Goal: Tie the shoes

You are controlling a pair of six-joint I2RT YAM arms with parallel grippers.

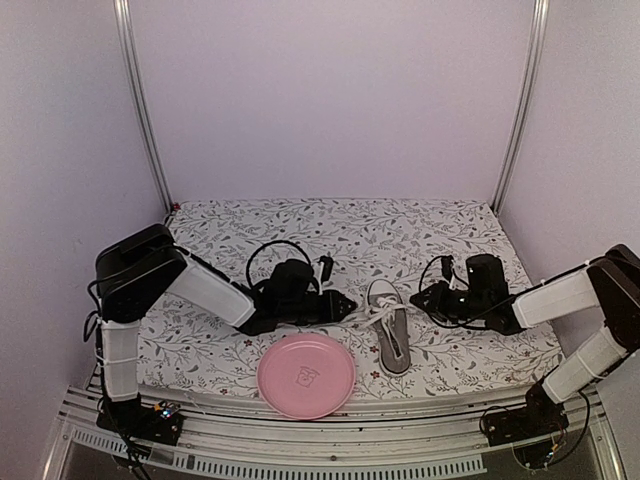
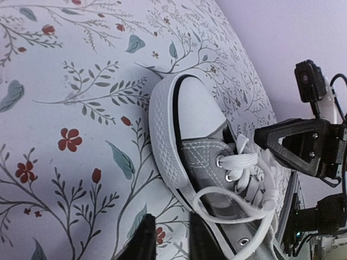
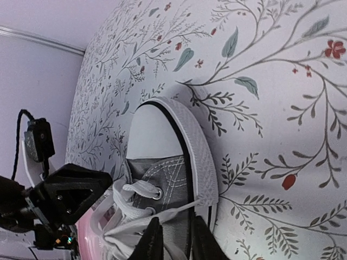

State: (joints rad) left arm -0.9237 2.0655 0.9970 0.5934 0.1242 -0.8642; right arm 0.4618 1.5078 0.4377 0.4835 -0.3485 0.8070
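Observation:
The grey shoe (image 1: 392, 335) with white toe cap and white laces lies on the flowered cloth, toe pointing away from the arms. My left gripper (image 1: 350, 305) is low at the shoe's left side and my right gripper (image 1: 418, 296) at its right side, both near the toe end. In the left wrist view the left gripper (image 2: 171, 219) has a narrow gap with only cloth in it; a lace loop (image 2: 233, 195) lies just past one finger. In the right wrist view the right gripper (image 3: 176, 227) is narrowly apart over the canvas, and a lace strand (image 3: 181, 207) crosses at its tips.
A pink plate (image 1: 305, 378) sits at the near edge of the cloth, just left of the shoe's heel. Purple walls with metal rails close in the back and sides. Cables loop above both wrists.

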